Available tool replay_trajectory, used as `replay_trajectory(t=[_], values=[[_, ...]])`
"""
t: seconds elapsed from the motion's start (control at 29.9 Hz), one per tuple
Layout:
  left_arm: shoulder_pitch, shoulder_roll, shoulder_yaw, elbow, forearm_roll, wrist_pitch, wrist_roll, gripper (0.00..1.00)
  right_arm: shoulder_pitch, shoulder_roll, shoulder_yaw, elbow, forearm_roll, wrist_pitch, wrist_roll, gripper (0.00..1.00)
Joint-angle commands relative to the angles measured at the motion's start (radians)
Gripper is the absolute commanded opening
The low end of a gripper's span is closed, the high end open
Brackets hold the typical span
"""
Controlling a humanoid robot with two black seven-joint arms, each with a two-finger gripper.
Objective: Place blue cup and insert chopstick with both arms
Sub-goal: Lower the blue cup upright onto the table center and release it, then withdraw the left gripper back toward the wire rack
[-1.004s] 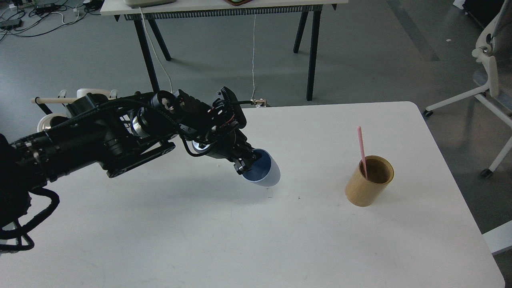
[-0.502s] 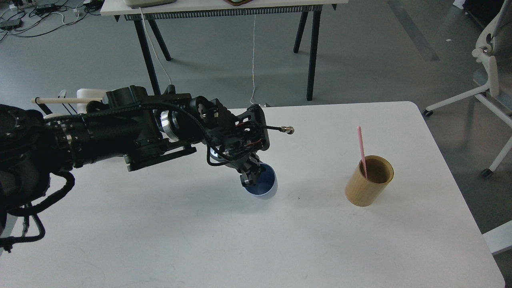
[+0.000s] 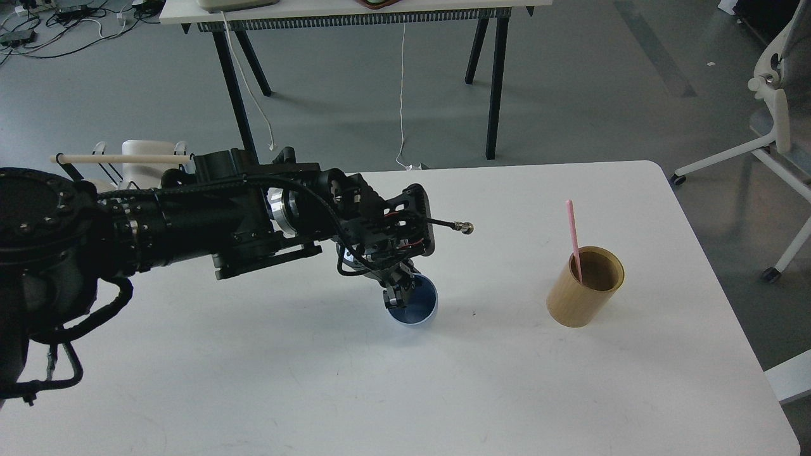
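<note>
The blue cup stands nearly upright on the white table, near its middle, mouth up with its dark blue inside showing. My left gripper reaches in from the left and is shut on the cup's near-left rim, one finger inside the cup. The pale pink chopstick stands tilted in the tan wooden holder at the right of the table. My right arm and gripper are out of view.
A black wire rack with a wooden rod stands at the table's far left behind my arm. A desk with black legs stands beyond the table. A white chair is at the right.
My left arm has swung right and down, turning the cup from lying tilted on its side to nearly upright and lowering it onto the table.
</note>
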Motion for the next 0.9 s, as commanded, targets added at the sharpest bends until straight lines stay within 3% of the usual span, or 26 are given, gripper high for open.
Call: replay_trajectory(t=[0.0,0.33,0.5,0.6,0.77,0.87], values=[[0.002,0.006,0.0,0.0,0.0,0.0,0.0,0.16,0.0,0.003,0.001,0.0,0.0,0.0,0.0,0.99],[-0.006,0.018,-0.009,0.001,0.0,0.0,0.0,0.28,0.002,0.003,0.002,0.002,0.0,0.0,0.0,0.99],[-0.016,0.056,-0.035,0.004,0.0,0.0,0.0,0.45,0.002,0.003,-0.002,0.008,0.0,0.0,0.0,0.99],[-0.018,0.088,-0.119,0.006,-0.098,0.0,0.0,0.59,0.003,0.003,-0.013,0.02,0.0,0.0,0.0,0.99],[0.016,0.209,-0.348,0.003,-0.299,0.0,0.0,0.63,0.011,-0.009,-0.042,0.12,-0.023,0.0,0.0,0.99],[0.098,0.301,-0.49,0.0,-0.471,0.0,0.0,0.64,0.02,-0.043,-0.078,0.235,-0.093,0.0,0.0,0.99]])
